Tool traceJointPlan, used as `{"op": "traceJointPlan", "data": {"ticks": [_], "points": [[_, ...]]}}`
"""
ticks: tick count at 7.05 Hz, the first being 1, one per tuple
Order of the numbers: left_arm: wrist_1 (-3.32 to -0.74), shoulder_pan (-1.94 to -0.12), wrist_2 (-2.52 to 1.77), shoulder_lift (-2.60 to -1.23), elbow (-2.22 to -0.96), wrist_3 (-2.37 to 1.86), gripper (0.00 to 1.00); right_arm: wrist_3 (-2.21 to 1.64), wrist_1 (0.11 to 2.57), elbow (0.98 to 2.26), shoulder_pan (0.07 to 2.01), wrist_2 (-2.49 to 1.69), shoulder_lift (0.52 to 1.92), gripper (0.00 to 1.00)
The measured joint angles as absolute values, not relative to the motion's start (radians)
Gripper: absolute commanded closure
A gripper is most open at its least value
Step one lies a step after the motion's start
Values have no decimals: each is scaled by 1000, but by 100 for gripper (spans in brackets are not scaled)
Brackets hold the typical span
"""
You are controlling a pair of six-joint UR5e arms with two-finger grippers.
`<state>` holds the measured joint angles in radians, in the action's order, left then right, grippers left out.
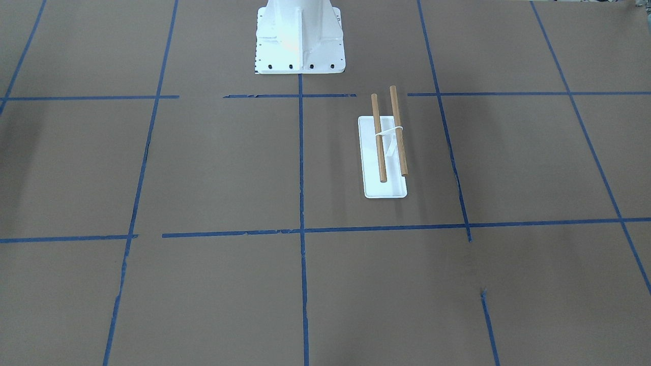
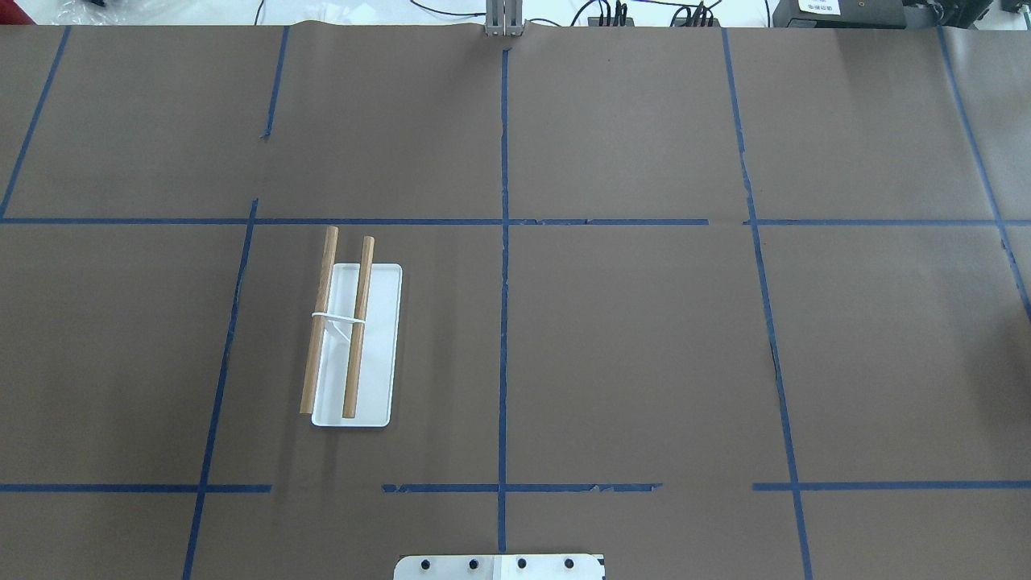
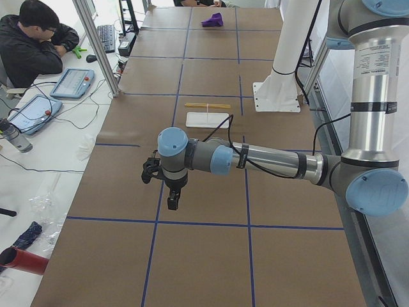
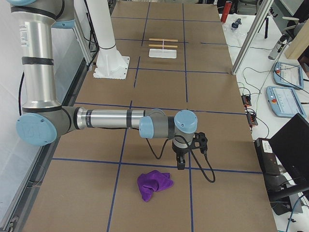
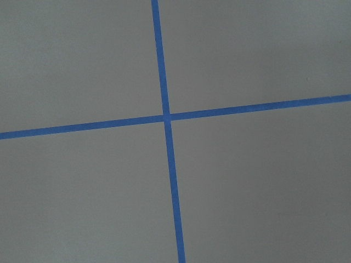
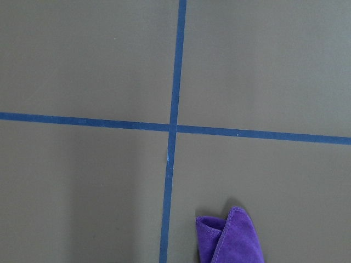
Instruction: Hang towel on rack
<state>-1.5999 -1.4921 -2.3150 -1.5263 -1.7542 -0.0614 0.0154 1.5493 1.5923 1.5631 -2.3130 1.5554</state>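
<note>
The rack, a white base (image 1: 385, 189) with two wooden dowels (image 1: 379, 137), stands on the table; it also shows from overhead (image 2: 374, 354) and in both side views (image 3: 208, 118) (image 4: 163, 52). The purple towel (image 4: 154, 184) lies crumpled on the table at the robot's right end, far from the rack; it also shows in the left side view (image 3: 213, 21) and the right wrist view (image 6: 233, 241). My right gripper (image 4: 181, 164) hangs just beside the towel and above it. My left gripper (image 3: 170, 201) hangs over bare table. I cannot tell whether either is open or shut.
The large white bolted pedestal (image 1: 300, 40) stands at the robot's side of the table. Blue tape lines (image 2: 503, 242) grid the brown table. An operator (image 3: 35, 38) sits at a side desk with tablets and cables. A metal post (image 4: 251, 34) stands by the table edge.
</note>
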Motion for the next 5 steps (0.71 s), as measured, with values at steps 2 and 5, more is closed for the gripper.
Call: {"op": "traceJointPlan", "data": {"ticks": [2, 5], "points": [[-1600, -1492, -2314, -1527, -1758, -59, 0, 17, 1548, 1595, 1563, -2313, 1555, 0], [-1629, -1471, -2317, -1536, -1785, -59, 0, 22, 1527, 1635, 1544, -2314, 1558, 0]]}}
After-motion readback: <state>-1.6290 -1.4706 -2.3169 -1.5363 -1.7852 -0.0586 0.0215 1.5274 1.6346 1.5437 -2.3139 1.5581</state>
